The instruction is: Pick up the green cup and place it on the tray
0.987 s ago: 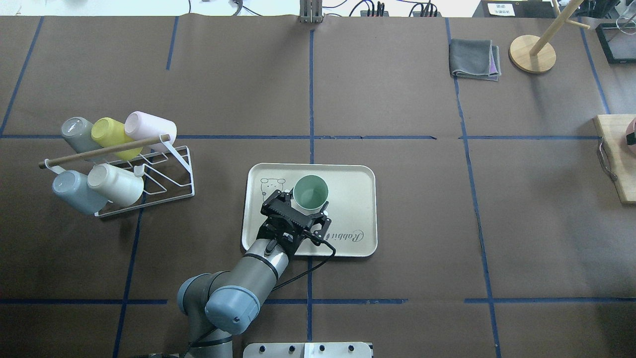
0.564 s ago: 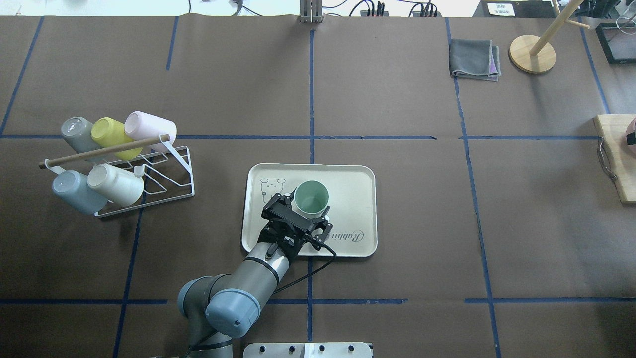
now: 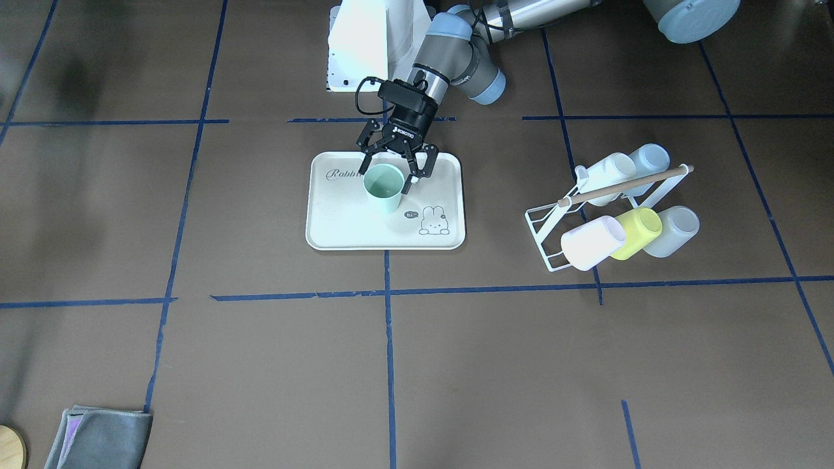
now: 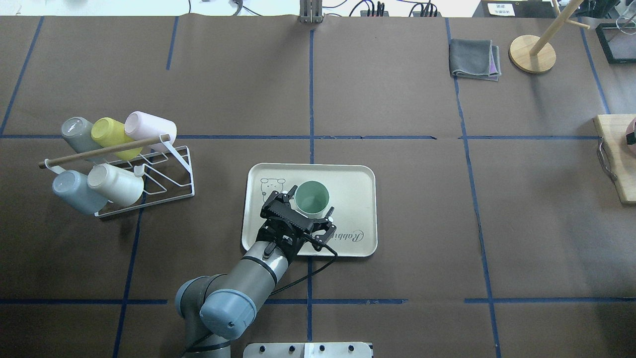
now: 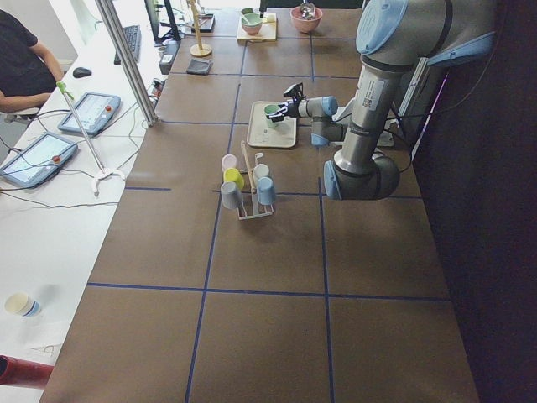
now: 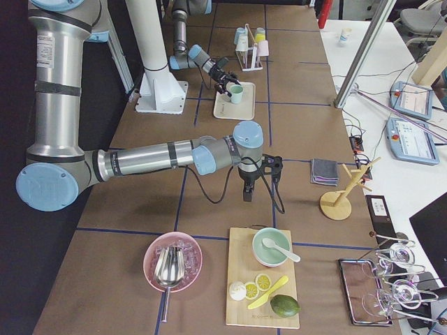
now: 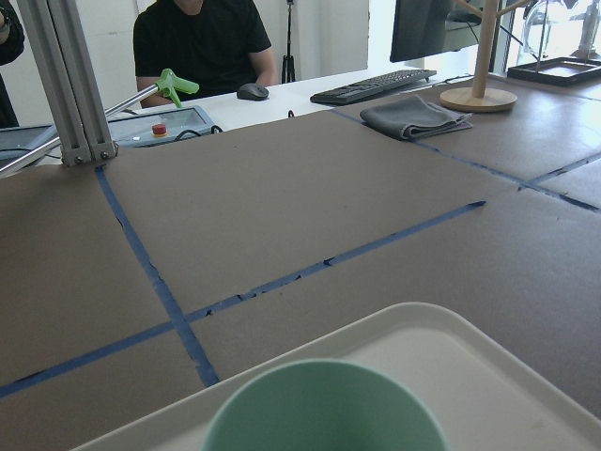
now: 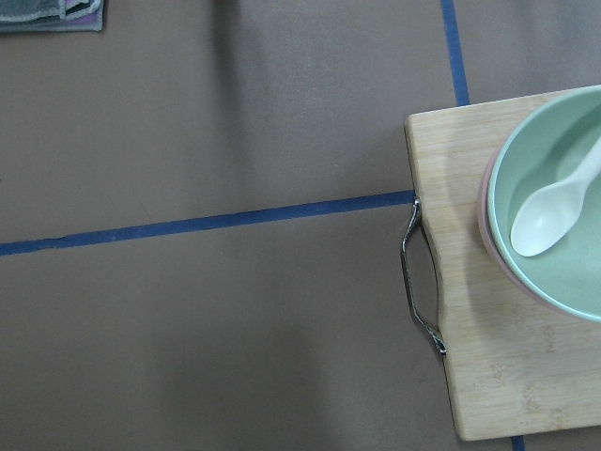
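The green cup (image 4: 311, 197) stands upright on the cream tray (image 4: 353, 199), near its middle, beside the bunny drawing. My left gripper (image 4: 308, 206) is open, with its fingers spread on either side of the cup's near wall and not pressing on it. From the front, the cup (image 3: 383, 189) sits between those spread fingers of the left gripper (image 3: 389, 177) on the tray (image 3: 339, 221). The left wrist view shows the cup's rim (image 7: 324, 409) close below the camera. My right gripper (image 6: 246, 192) shows only in the exterior right view, pointing down at the table; it is open.
A white wire rack (image 4: 164, 184) with several cups lying on it stands left of the tray. A folded grey cloth (image 4: 474, 58) and a wooden stand (image 4: 532, 53) are at the far right. A cutting board (image 8: 507, 282) with a bowl (image 8: 549, 197) and spoon lies under the right wrist.
The left gripper's fingers have spread apart off the green cup, and the arm has drawn back slightly. The cup has settled a little nearer on the tray.
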